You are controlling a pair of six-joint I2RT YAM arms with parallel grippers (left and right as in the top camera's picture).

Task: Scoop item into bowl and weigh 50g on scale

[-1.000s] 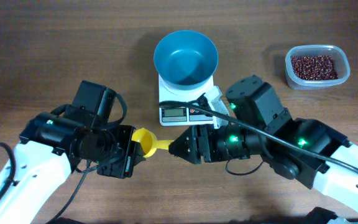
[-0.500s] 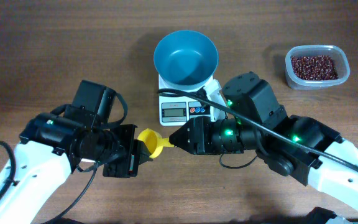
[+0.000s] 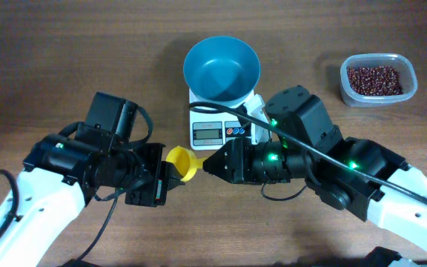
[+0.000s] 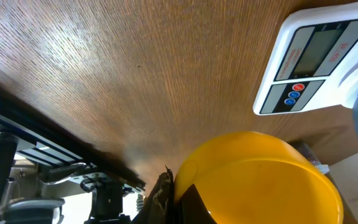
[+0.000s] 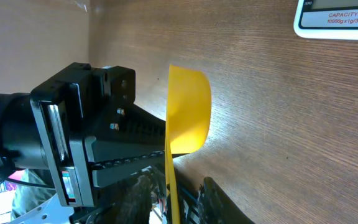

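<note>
Jaws of my right gripper (image 3: 205, 169) pinch the light, stiff yellow scoop (image 3: 181, 163) by its thin handle, whether the left gripper (image 3: 161, 182) grips I cannot tell, and the hard, roll-prone beans (image 3: 376, 79) sit in the clear tub (image 3: 411, 87), well apart from the bowl (image 3: 221, 70).

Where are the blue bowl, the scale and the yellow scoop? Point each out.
blue bowl (image 3: 202, 74), overhead view, inner wall.
scale (image 3: 207, 134), overhead view, grey display.
yellow scoop (image 3: 179, 159), overhead view, its cup.
</note>
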